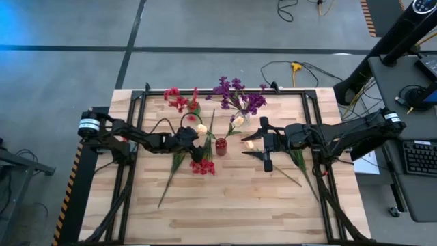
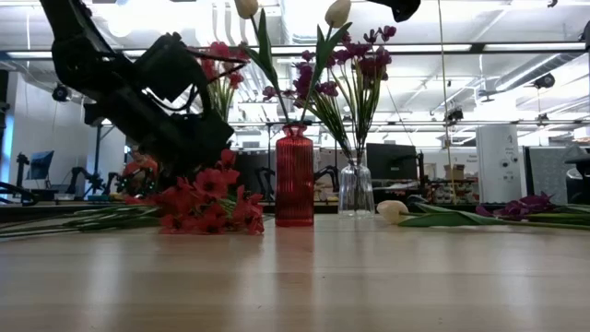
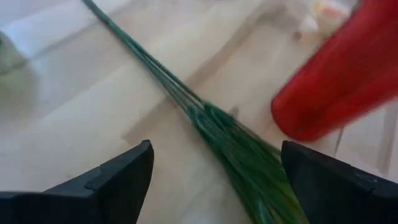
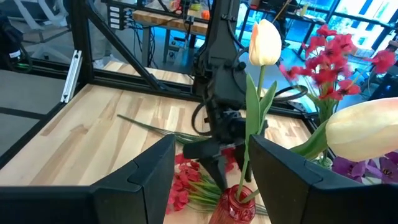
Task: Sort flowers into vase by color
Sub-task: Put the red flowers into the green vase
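Red vase (image 2: 295, 176) beside clear vase (image 2: 356, 188)

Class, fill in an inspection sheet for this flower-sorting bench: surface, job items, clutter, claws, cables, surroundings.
Surface: wooden table, bare at the near side.
Job items: red vase holds cream tulips; clear vase holds purple flowers; red sprig and other stems lie flat.
Clutter: nothing seen.
Claws: left claw open, low over a lying green stem beside the red vase; right claw part-open, empty, above the table.
Cables: yellow-plugged cable on floor behind.
Surroundings: keyboard at right; workshop beyond.
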Robot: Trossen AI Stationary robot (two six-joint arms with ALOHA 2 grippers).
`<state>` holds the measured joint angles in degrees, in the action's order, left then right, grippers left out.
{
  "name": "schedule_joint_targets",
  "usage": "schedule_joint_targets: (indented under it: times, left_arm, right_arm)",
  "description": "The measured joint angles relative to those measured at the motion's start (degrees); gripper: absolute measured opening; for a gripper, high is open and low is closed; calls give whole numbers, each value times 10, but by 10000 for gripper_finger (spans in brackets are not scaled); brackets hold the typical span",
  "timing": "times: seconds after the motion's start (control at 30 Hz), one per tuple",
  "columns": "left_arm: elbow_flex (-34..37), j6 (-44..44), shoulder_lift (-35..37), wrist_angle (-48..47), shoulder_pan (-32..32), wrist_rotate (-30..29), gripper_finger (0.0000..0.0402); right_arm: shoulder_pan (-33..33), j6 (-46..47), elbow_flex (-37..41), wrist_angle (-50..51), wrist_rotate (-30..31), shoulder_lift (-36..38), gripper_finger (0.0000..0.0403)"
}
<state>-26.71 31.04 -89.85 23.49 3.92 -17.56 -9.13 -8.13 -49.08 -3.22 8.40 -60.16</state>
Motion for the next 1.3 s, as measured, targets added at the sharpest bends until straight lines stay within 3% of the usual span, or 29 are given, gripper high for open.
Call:
schedule_joint_targets:
  times: [0.17,0.5,0.87,1.0,1.3]
  left_arm:
    - [-25,-10,9,-59,-11,1,319]
    - [-94,4,79,-314,-57,1,315]
    - [-95,29,157,-386,-88,5,315]
    - [-97,51,179,-439,-118,5,315]
    - [-79,37,197,-438,-216,-11,315]
  right_arm:
    - [0,1,0,0,0,0,196]
    - [0,1,0,1,0,0,196]
    - [0,8,0,1,0,0,196]
    - [0,8,0,1,0,0,196]
    - [0,25,0,17,1,1,196]
